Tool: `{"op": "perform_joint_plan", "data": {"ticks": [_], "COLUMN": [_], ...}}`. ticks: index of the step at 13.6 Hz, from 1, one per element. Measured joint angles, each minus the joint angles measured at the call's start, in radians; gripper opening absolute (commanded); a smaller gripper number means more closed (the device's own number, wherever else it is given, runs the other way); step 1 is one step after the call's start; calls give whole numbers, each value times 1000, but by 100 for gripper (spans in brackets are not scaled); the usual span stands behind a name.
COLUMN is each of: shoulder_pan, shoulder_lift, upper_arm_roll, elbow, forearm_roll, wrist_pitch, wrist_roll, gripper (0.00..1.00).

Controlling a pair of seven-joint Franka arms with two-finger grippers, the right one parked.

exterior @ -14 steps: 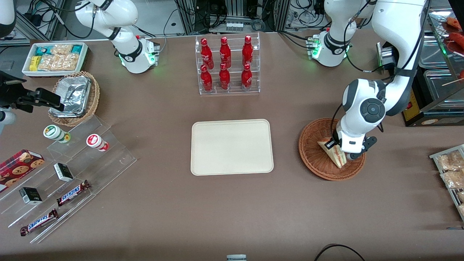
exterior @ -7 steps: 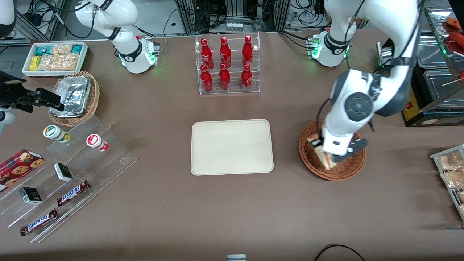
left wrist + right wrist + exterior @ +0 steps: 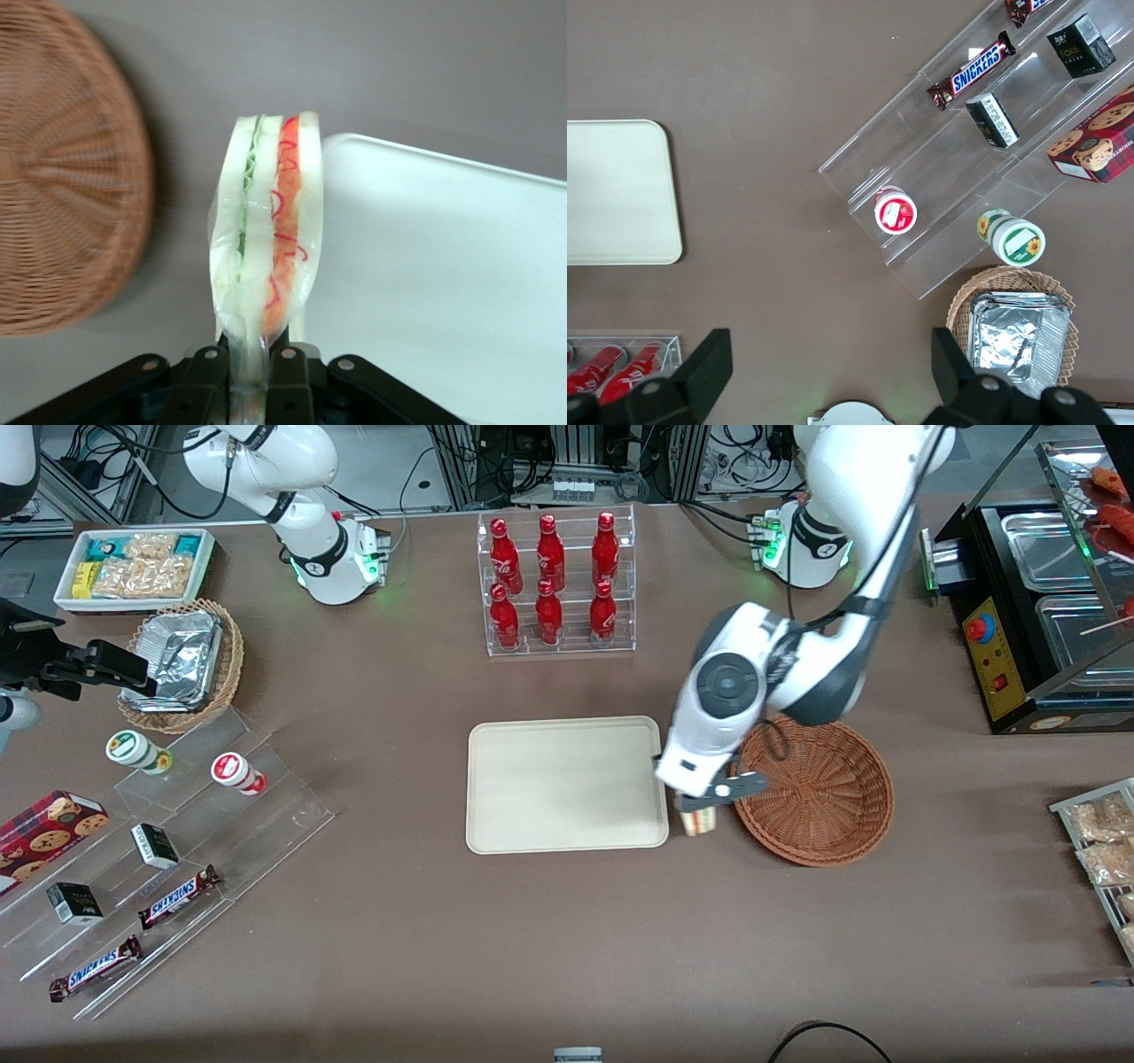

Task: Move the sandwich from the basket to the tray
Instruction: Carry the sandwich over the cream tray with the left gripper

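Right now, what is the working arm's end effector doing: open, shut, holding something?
Left end effector: shut on the small triangular white-bread sandwich, in the air between the reddish-brown wicker basket and the cream rectangular tray.

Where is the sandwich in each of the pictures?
Front view: the sandwich hangs from the gripper, above the table between the tray and the basket.
Left wrist view: the sandwich stands on edge, clamped between the fingers, with the basket beside it.
Right wrist view: not in it.
Shared landmark: the cream tray shows in all three.
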Motion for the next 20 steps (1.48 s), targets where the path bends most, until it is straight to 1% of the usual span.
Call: {"op": "perform_joint_plan", "data": {"ticks": [4,7,10,13,14,15,16,20], "shoulder_pan": [-123,-195,-229,-234,-234,-234,-234,-234], "shoulder_lift": [171,278,333,345,350,355,359,360], "upper_arm_roll": [-3,-3,-3,-3,-3,-3,-3,-2], "elbow": [172,293,351,362,362,362,363,378], "forearm_roll": [-2,-2,-2,-2,-2,-2,-2,-2], "wrist_pitch": [3,5,5,13,19,22,24,25], "wrist_roll": [-46,-116,-150,-166,-171,-173,-174,-174], "gripper": [0,0,0,0,12,81,100,100]}}
